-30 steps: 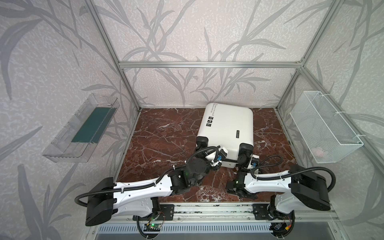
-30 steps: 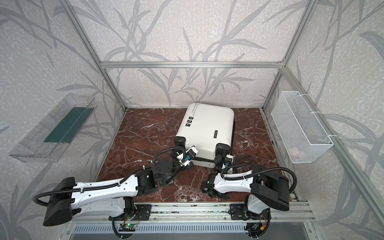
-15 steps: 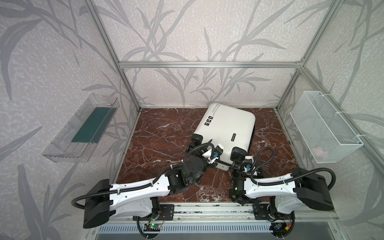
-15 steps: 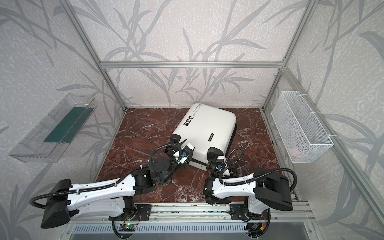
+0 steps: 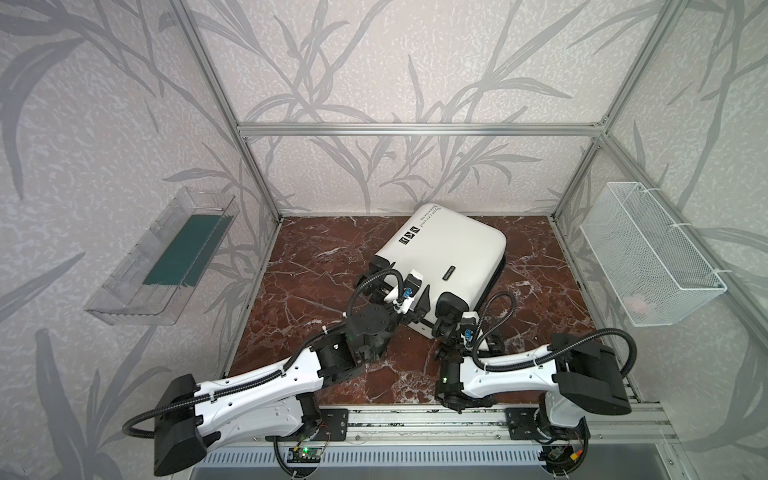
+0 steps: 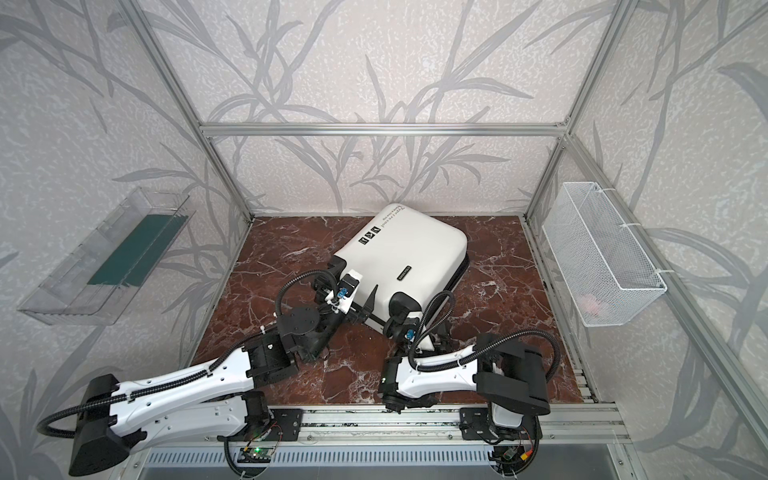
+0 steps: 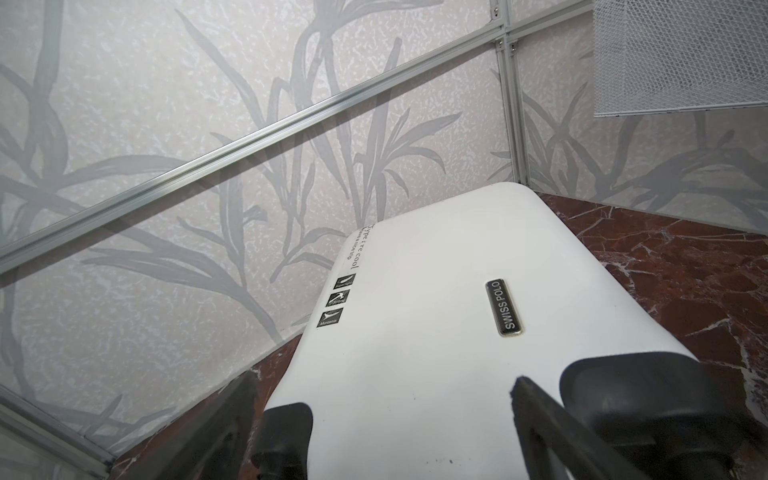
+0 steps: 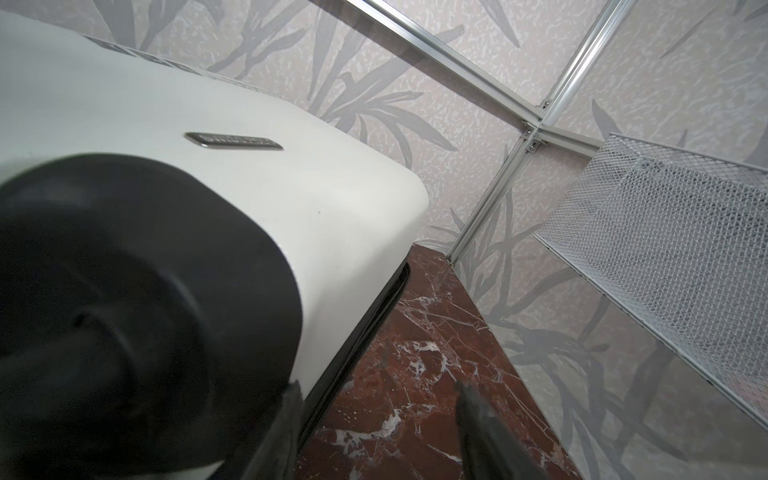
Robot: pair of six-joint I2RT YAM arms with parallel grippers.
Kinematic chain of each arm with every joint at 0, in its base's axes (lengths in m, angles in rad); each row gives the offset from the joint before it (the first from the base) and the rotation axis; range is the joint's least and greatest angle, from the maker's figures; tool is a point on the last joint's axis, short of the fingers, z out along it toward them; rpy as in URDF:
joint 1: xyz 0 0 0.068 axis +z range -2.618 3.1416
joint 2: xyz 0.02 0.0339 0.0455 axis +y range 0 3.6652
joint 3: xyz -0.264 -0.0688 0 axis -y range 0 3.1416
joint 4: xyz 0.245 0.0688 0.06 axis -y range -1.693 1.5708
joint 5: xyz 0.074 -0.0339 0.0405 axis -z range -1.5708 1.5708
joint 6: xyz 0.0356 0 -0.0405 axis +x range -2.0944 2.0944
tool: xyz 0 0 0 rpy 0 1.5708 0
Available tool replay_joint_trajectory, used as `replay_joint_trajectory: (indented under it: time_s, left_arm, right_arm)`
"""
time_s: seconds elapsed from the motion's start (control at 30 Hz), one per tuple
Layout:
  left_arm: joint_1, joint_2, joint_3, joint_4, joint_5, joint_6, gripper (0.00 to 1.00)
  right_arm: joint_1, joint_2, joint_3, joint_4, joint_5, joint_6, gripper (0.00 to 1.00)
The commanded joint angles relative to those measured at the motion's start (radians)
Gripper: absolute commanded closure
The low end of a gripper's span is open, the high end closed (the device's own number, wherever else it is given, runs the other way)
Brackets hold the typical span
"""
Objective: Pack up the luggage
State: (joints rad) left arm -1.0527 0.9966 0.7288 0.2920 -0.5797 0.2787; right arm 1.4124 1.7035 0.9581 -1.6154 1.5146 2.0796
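On veined marble [image 5: 316,266], glossy rounded luggage [image 5: 449,245]; left hand [image 7: 382,390], right hand [image 8: 379,388] spread, apparently empty.

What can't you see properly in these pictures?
Inside the suitcase: it lies shut in every view, so the shell hides it.
The pink thing in the wire basket: too small and behind mesh in both top views.
The green flat thing in the clear tray: top views, too far to name.
The near wheel: blurred, too close, right wrist view.
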Motion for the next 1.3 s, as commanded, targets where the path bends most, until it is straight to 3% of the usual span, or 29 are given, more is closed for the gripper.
replay_joint_trajectory:
  time_s: [0.0, 0.33, 0.53, 0.77, 0.93, 1.27]
  left_arm:
    - [0.045, -0.041, 0.056, -0.094, -0.018, -0.094, 0.01]
    - [0.195, -0.127, 0.119, -0.312, -0.002, -0.254, 0.01]
    - [0.295, -0.122, 0.19, -0.495, 0.087, -0.339, 0.01]
    - [0.345, -0.112, 0.229, -0.585, 0.145, -0.38, 0.01]
    - [0.39, -0.108, 0.275, -0.63, 0.161, -0.381, 0.01]
    - [0.467, -0.129, 0.352, -0.726, 0.186, -0.366, 0.01]
  right_arm:
    - [0.01, 0.067, 0.087, -0.14, 0.165, 0.521, 0.38]
    - [0.026, 0.248, 0.28, -0.173, 0.164, 0.516, 0.36]
    - [0.043, 0.363, 0.39, -0.178, 0.162, 0.514, 0.33]
    - [0.049, 0.402, 0.473, -0.182, 0.16, 0.494, 0.26]
    - [0.057, 0.498, 0.695, -0.182, 0.16, 0.244, 0.21]
    - [0.068, 0.672, 1.053, -0.178, 0.164, -0.103, 0.17]
